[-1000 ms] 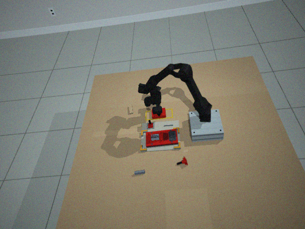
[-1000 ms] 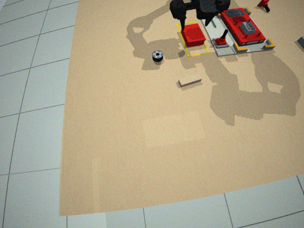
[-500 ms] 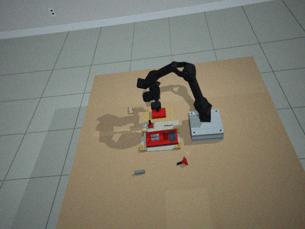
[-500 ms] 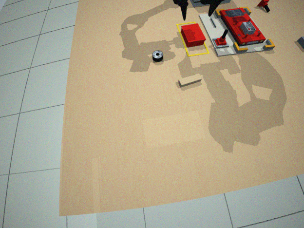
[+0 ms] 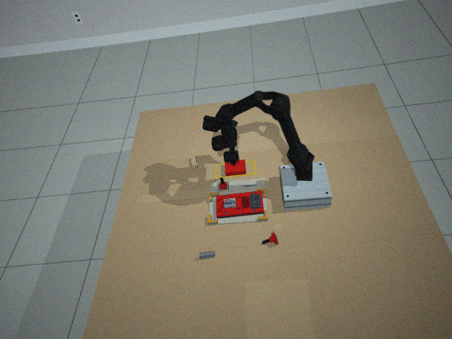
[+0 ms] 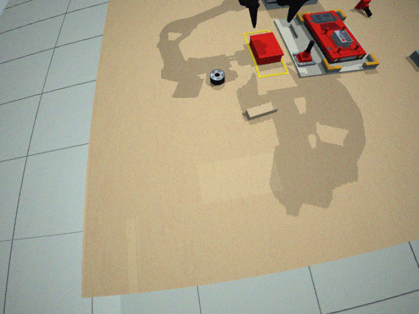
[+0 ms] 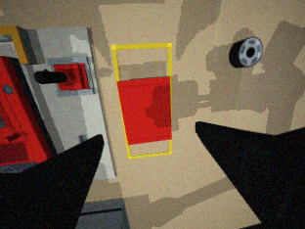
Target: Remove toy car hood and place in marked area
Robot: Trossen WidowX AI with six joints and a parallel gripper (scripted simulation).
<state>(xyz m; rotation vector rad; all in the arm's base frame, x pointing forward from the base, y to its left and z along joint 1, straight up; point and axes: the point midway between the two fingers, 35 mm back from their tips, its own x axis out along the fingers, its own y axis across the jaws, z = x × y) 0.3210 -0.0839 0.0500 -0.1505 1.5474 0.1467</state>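
Observation:
The red hood (image 5: 235, 167) (image 6: 266, 49) (image 7: 147, 110) lies flat on the table inside the yellow marked rectangle (image 5: 216, 171) (image 6: 273, 74) (image 7: 142, 46), toward one end of it. My gripper (image 5: 231, 157) (image 6: 272, 23) (image 7: 151, 132) is open and empty. It hangs above the hood with its fingers spread to either side and clear of it. The red toy car (image 5: 239, 204) (image 6: 331, 33) (image 7: 15, 113) sits without its hood on the grey fixture plate (image 5: 237, 219) (image 6: 304, 70) beside the rectangle.
A black-knobbed red part (image 5: 222, 184) (image 6: 306, 54) (image 7: 68, 77) stands on the plate near the rectangle. A black wheel (image 6: 217, 76) (image 7: 245, 53) and a tan block (image 5: 193, 161) (image 6: 260, 110) lie on the other side. A red tool (image 5: 270, 239) and a grey piece (image 5: 206, 254) lie beyond the car. The arm's base (image 5: 306, 185) stands near the car.

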